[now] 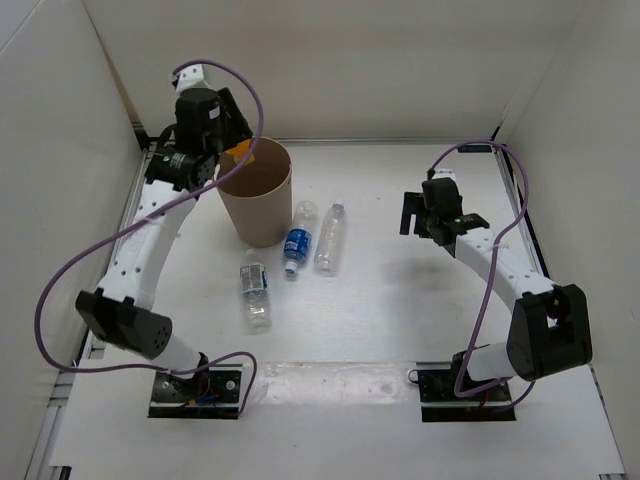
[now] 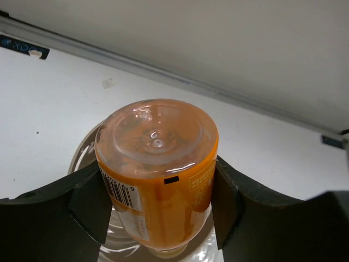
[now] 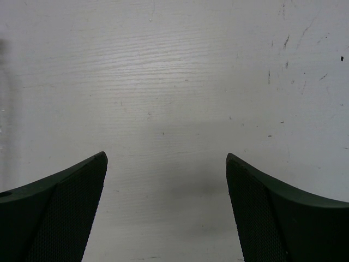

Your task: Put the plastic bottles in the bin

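My left gripper point(image 1: 234, 143) is shut on the orange bottle point(image 1: 241, 150), holding it at the far left rim of the tan bin point(image 1: 262, 215). The left wrist view shows the orange bottle point(image 2: 158, 164) base toward the camera, squeezed between both dark pads point(image 2: 90, 202). Three clear bottles lie on the table right of and in front of the bin: a blue-labelled one point(image 1: 296, 241), a plain one point(image 1: 330, 238) and a small-labelled one point(image 1: 256, 290). My right gripper point(image 1: 420, 216) hovers open at the right side, and in its wrist view the gripper point(image 3: 166, 158) has only bare table between its fingers.
White walls enclose the table on the left, back and right. A dark rail point(image 2: 24, 47) runs along the foot of the back wall. Purple cables loop off both arms. The right arm stands well apart from the bottles and the bin.
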